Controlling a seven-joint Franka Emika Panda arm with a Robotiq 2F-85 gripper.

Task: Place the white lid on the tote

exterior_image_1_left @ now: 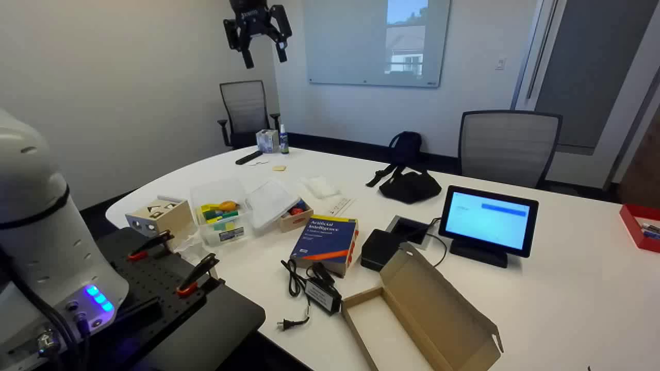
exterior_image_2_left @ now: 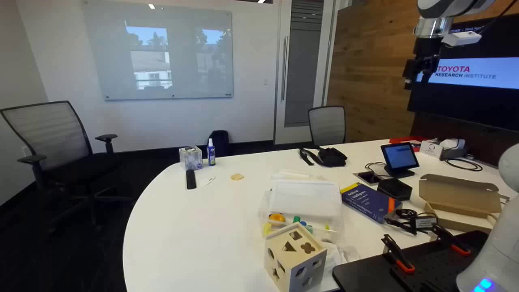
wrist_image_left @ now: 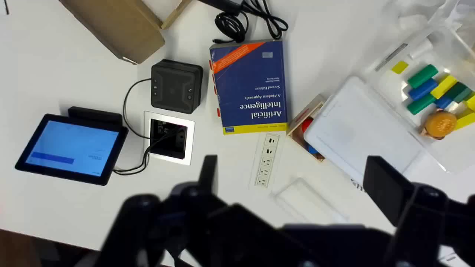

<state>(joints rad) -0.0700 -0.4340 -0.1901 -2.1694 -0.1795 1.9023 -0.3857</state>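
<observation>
White lid point(wrist_image_left: 356, 128), a flat, round-cornered plastic rectangle, is tilted beside the clear tote point(exterior_image_1_left: 211, 235). The black gripper point(exterior_image_1_left: 266, 61), spread wide, is held well apart from the tote, in which coloured blocks point(wrist_image_left: 422, 76), some cylindrical, are contained.

Place: office meeting room, pretty clearly
Whiteboard point(exterior_image_2_left: 168, 50): glossy, wall-mounted
Chairs point(exterior_image_2_left: 50, 136): mesh-backed office kind
Screen point(exterior_image_2_left: 474, 83): literally says "TOYOTA RESEARCH INSTITUTE"

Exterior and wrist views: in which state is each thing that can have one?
Fingers: open, empty
Tote: uncovered
White lid: off, beside the tote
Cardboard box: open
Book: closed
Tablet screen: lit
Wall screen: lit
Power plug: unplugged
Table hatch: open
Robot base lights: glowing blue
</observation>
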